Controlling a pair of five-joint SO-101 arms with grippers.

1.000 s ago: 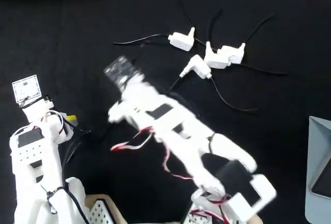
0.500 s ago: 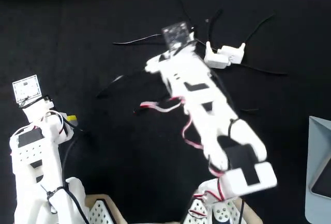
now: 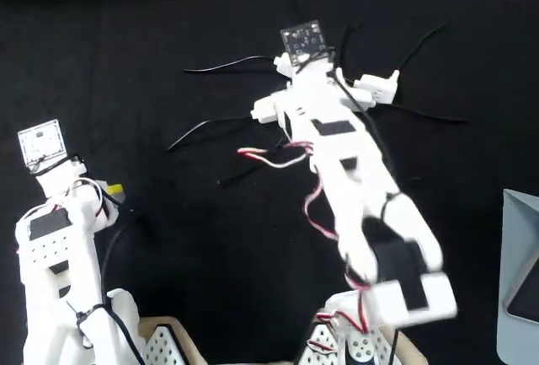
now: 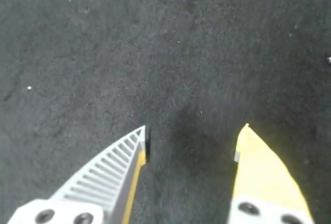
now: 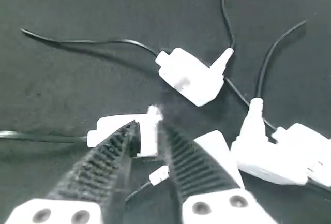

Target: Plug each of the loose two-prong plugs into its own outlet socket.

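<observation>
The left arm stands folded at the near left corner of the table. The left gripper points down at the table, jaws spread wide. The right arm rises from the table's near edge and stretches toward its far side with the wrist tipped down. The right gripper is barely parted and empty, above the table.
</observation>
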